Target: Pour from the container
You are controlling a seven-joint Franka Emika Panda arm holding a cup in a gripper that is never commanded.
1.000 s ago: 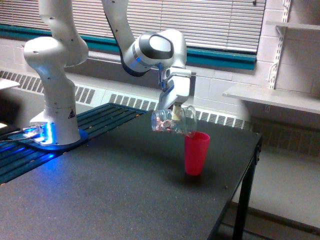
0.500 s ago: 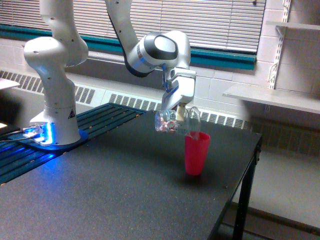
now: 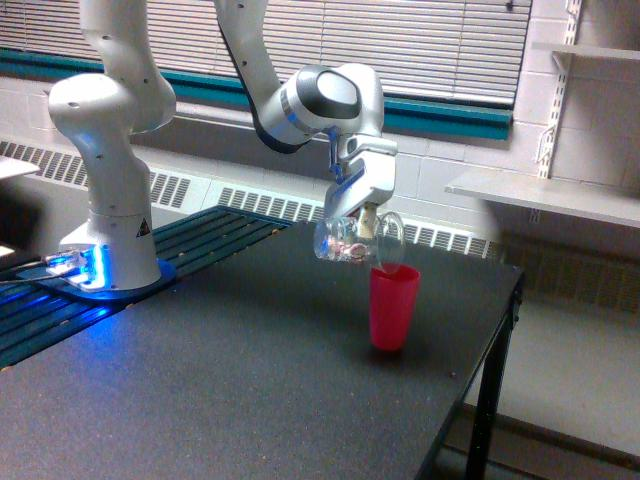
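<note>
Clear glass is what I hold: the container hangs in my gripper, my fingers clamped on it from above, and it lies tipped nearly on its side with its mouth toward the exterior view's right. Small pinkish and pale bits show inside it near the lower wall. Its mouth sits just above the rim of the pink cup, which stands upright on the black table, and the mug's lower lip looks close to touching that rim, though I cannot tell whether it does. The cup stands toward the far right part of the tabletop, near the back edge and not far from the right edge, where the table leg drops to the floor. In front of the cup and toward the exterior view's left, the tabletop spreads wide and bare, so there is free space on that side and above it. My arm bends down from the upper left, its white base standing well apart on the left beside a blue-lit plate and a slatted dark panel. Behind me run a radiator grille and a window with blinds; a pale shelf juts from the wall on the right, well clear of the cup.
</note>
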